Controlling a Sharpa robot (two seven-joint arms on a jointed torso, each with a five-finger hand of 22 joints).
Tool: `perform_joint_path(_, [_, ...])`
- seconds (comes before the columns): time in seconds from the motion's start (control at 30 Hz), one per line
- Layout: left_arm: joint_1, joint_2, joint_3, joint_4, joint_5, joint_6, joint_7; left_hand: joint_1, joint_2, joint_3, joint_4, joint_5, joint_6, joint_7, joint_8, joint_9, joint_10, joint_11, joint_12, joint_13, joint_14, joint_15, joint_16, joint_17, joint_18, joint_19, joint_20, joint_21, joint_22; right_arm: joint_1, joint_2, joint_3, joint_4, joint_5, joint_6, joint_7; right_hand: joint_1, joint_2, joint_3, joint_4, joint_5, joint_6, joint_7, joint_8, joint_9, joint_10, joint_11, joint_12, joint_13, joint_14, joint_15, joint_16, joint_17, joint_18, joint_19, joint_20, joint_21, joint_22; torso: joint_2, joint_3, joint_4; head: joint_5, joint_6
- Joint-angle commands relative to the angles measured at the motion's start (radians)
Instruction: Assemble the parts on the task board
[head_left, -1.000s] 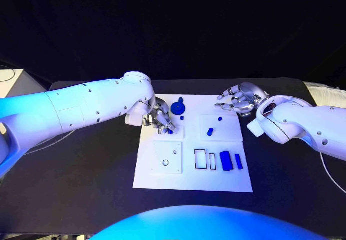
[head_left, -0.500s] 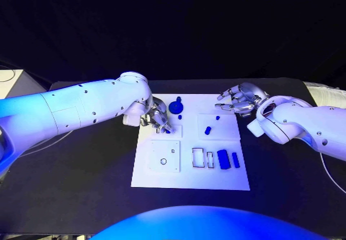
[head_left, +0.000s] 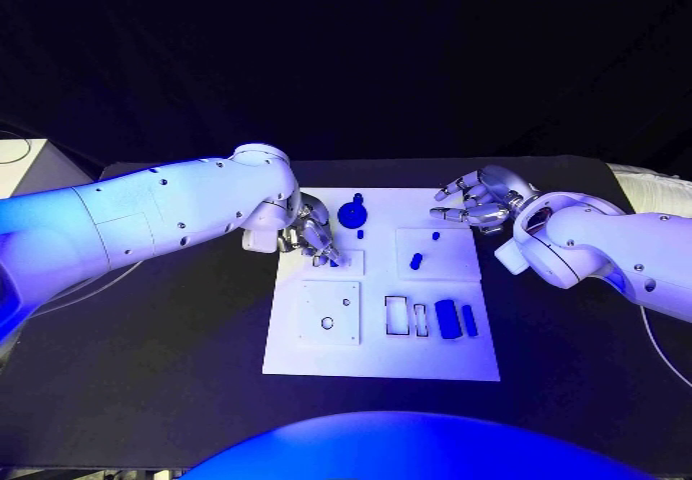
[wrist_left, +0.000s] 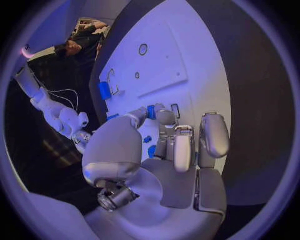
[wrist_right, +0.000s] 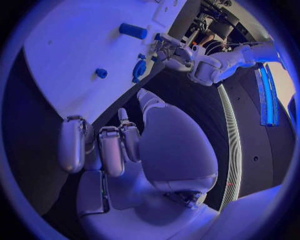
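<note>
Two hands in play: the left hand (head_left: 315, 238) pinches a small blue part (wrist_left: 150, 111) over the far left of the task board (head_left: 382, 360); the right hand (head_left: 476, 203) hovers at the far right corner, fingers apart, holding nothing. We judge insertion underway; lower squarely and keep the part upright.

The tabletop (head_left: 173, 350) looks matt black; the task board (head_left: 382, 360) is smooth matt white; both arms wear glossy white plastic shells, with metallic silver fingers (wrist_left: 181, 150).
</note>
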Motion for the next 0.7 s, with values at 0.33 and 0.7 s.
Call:
perform_joint_path(0.33, [-0.008,-0.013,0.001,0.001,0.039,-0.034,-0.062,0.047,0.045,-0.011,0.009,0.003,-0.012,0.01,-0.026,-0.016,-0.025,0.008,-0.023,-0.033,0.093,0.0,-0.011,0.223,-0.003,-0.019,0.003,-0.016,-0.014,-0.002,0.0,0.0,0.0,-0.006,0.007,0.009,-0.009,0.0,-0.006,-0.002,0.005,-0.006,0.001,0.005,-0.001,-0.004,-0.005,0.0,0.104,0.07,-0.006,-0.006,0.132,0.02,-0.003,-0.003,-0.006,0.092,0.001,0.0003,-0.0004,0.001,0.0])
perform_joint_path(0.7, [-0.008,-0.022,0.004,0.01,0.06,-0.028,-0.061,0.011,-0.01,-0.072,0.046,0.004,-0.001,0.02,-0.072,-0.043,-0.031,0.017,-0.031,-0.044,0.091,0.008,-0.014,0.219,-0.001,-0.022,0.009,-0.022,-0.018,-0.002,-0.001,0.0,0.0,-0.006,0.007,0.009,-0.009,0.0,-0.006,-0.002,0.005,-0.006,0.001,0.005,-0.001,-0.004,-0.005,0.0,0.104,0.07,-0.006,-0.006,0.132,0.02,-0.003,-0.003,-0.006,0.092,0.0,0.0001,0.0003,0.001,0.0])
